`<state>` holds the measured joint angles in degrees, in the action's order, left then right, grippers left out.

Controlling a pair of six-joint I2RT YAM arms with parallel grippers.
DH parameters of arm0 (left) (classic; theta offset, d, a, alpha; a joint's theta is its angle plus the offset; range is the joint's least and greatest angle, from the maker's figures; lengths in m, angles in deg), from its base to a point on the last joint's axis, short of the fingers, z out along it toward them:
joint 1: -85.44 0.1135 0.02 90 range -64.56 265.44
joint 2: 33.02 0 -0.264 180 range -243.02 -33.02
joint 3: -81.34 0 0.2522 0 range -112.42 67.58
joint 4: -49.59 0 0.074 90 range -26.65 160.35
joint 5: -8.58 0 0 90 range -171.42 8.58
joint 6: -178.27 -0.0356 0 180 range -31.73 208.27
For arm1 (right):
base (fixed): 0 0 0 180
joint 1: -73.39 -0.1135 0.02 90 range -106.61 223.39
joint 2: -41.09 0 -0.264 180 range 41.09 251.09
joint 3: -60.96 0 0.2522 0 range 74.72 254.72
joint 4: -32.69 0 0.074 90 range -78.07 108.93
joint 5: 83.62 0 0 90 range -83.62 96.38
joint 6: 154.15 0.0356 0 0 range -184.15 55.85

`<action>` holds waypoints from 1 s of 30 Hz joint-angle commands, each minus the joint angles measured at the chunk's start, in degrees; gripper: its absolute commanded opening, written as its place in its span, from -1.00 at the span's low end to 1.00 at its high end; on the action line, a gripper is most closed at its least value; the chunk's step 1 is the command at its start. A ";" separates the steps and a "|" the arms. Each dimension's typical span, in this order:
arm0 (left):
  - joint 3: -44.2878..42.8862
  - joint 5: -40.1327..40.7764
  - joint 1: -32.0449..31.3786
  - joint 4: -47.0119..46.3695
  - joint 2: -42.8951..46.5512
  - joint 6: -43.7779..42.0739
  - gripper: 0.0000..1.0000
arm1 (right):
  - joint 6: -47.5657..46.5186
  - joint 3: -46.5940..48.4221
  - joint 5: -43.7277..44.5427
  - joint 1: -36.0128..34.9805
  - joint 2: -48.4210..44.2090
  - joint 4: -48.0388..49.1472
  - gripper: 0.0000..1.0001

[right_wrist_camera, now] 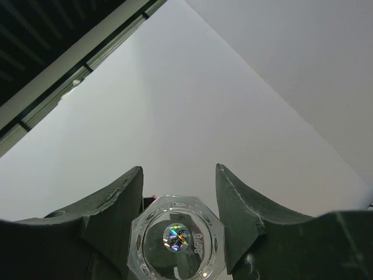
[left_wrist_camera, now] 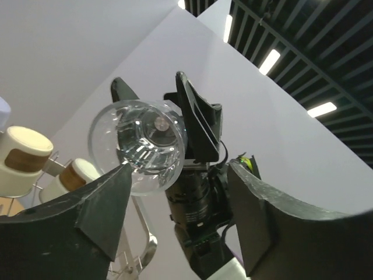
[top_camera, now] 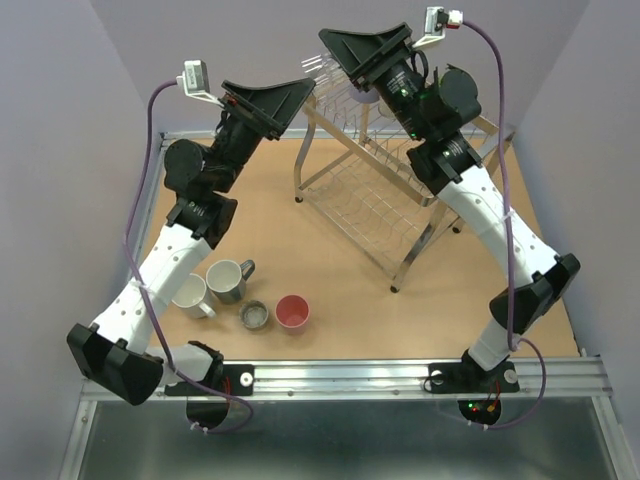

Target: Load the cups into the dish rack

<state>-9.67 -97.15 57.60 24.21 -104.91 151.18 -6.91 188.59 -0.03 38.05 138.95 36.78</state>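
Note:
My right gripper (top_camera: 338, 55) is raised high above the far end of the dish rack (top_camera: 375, 205) and is shut on a clear faceted glass cup (top_camera: 324, 69). In the right wrist view the cup (right_wrist_camera: 176, 239) sits between the fingers (right_wrist_camera: 239, 204), its base with a shiny sticker facing the camera. My left gripper (top_camera: 303, 92) is open and empty, raised beside it. Its wrist view looks into the glass (left_wrist_camera: 140, 143) from the mouth. A white mug (top_camera: 190, 296), a grey mug (top_camera: 228, 281), a metal cup (top_camera: 255, 316) and a pink cup (top_camera: 292, 312) stand on the table.
Two cream-and-brown cups (left_wrist_camera: 23, 157) (left_wrist_camera: 73, 175) sit on the rack's wire at the left of the left wrist view. The rack stands tilted across the far right of the wooden table (top_camera: 300, 230). A metal rail (top_camera: 350, 375) runs along the near edge.

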 commanded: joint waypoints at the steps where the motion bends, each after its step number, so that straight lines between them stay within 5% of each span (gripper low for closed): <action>1: 1.48 -0.80 -0.11 0.11 4.30 -3.15 0.64 | -4.76 -3.29 4.82 0.78 -7.14 0.00 -0.99; 9: 2.28 -0.45 2.17 12.75 9.05 -9.99 0.74 | -21.00 -5.76 15.81 5.61 -16.11 -13.00 -0.99; 13: 1.58 0.08 3.66 21.19 11.77 -15.35 0.74 | -25.05 -5.24 19.32 14.13 -19.55 -24.48 -0.99; 18: 2.37 -0.09 4.89 27.35 14.06 -19.85 0.74 | -41.49 10.83 27.23 14.68 -14.38 -43.31 -0.99; 23: 5.17 -0.18 5.69 28.50 16.35 -20.81 0.73 | -45.37 11.74 31.99 14.68 -12.96 -54.22 -0.99; 30: 7.73 -1.76 7.18 28.68 18.20 -21.08 0.72 | -45.10 2.60 35.68 14.68 -17.70 -56.43 -0.99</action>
<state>-2.76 -97.35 64.10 54.38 -88.35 131.79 -49.36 194.44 31.66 53.03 124.99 -16.99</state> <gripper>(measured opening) 0.862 0.560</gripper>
